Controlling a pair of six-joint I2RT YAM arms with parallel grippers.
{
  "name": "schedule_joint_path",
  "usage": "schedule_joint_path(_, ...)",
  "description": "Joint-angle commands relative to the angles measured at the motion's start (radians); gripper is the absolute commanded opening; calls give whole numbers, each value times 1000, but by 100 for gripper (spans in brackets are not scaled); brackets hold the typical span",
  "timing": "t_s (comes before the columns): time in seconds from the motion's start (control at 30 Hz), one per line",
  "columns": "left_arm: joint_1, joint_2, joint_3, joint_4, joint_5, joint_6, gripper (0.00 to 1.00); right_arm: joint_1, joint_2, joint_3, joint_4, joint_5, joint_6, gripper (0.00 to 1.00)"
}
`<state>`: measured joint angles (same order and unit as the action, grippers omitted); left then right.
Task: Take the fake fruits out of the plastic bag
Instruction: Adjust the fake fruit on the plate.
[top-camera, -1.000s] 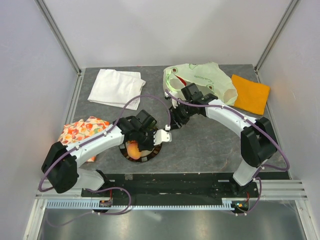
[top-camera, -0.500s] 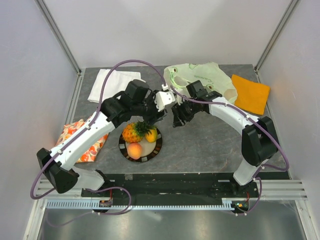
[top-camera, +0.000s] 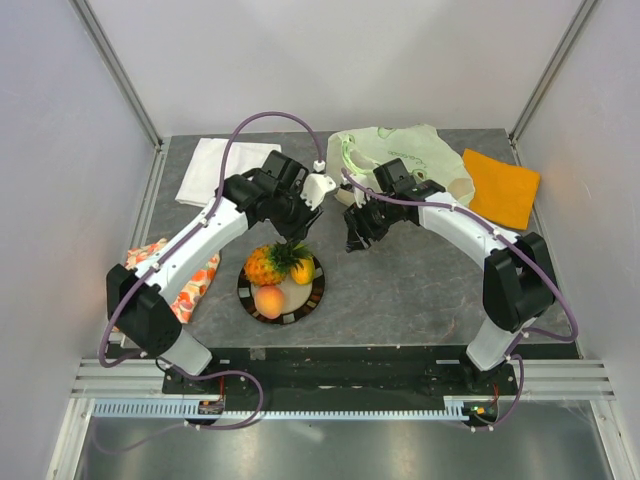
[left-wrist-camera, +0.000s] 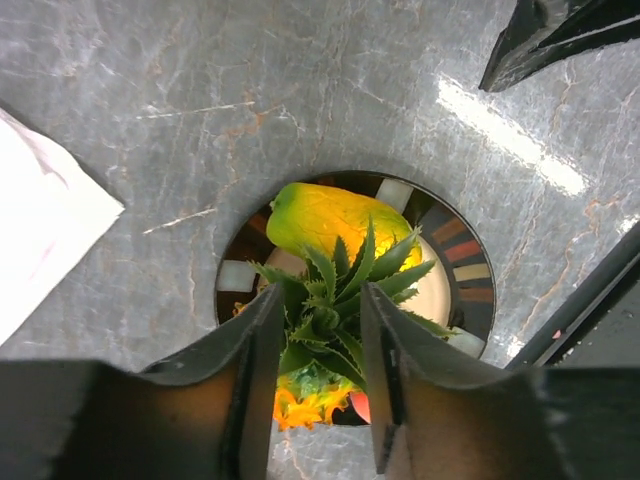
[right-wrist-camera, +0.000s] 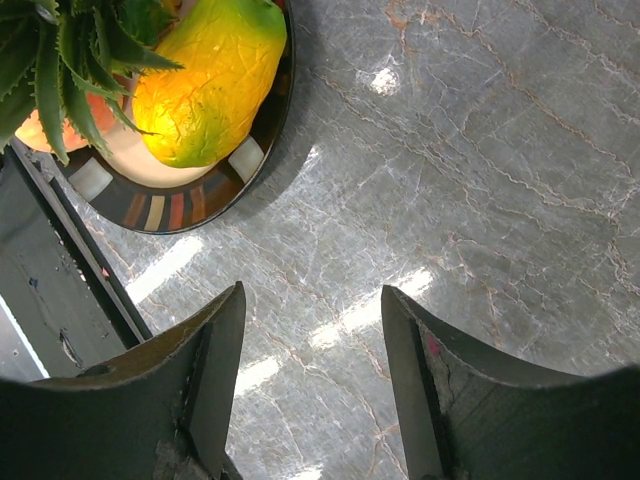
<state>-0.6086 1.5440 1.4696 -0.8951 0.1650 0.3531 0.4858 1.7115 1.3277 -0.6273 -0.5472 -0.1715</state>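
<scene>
A dark-rimmed plate (top-camera: 316, 290) holds an orange-yellow pineapple (top-camera: 261, 266) with a green crown, a yellow-orange mango (top-camera: 302, 270) and an orange-pink peach (top-camera: 268, 301). My left gripper (top-camera: 296, 232) hangs just above the plate's far edge, open and empty. In the left wrist view (left-wrist-camera: 318, 300) the pineapple crown (left-wrist-camera: 340, 285) and mango (left-wrist-camera: 325, 215) show below its jaws. My right gripper (top-camera: 355, 238) is open and empty over bare table right of the plate (right-wrist-camera: 190, 205), with the mango (right-wrist-camera: 210, 80) in its view. The pale-green plastic bag (top-camera: 405, 155) lies behind it. No pepper or banana shows.
A white folded cloth (top-camera: 215, 170) lies at the back left. A flat orange cloth (top-camera: 500, 187) lies right of the bag. An orange-floral patterned cloth (top-camera: 175, 270) lies at the left under my left arm. Grey walls close in the table.
My left gripper has lifted off the plate and swung back toward the bag, leaving the pineapple and mango on the plate beside the peach. My right arm has barely moved.
</scene>
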Motion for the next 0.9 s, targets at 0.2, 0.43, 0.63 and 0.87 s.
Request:
schedule_joint_path(0.2,36,36,31,-57,93,-57,30,-7,22,31,8,9,4,65)
schedule_joint_path(0.43,61,48,52,-47,125,-74,2,-7,42,59,5,9,6,65)
schedule_joint_path(0.63,148,5,31,-28,220,-114,2,-7,48,64,-3,16,1,65)
schedule_joint_path(0.87,198,-84,-46,42,294,-132,2,-7,63,73,-22,21,-14,65)
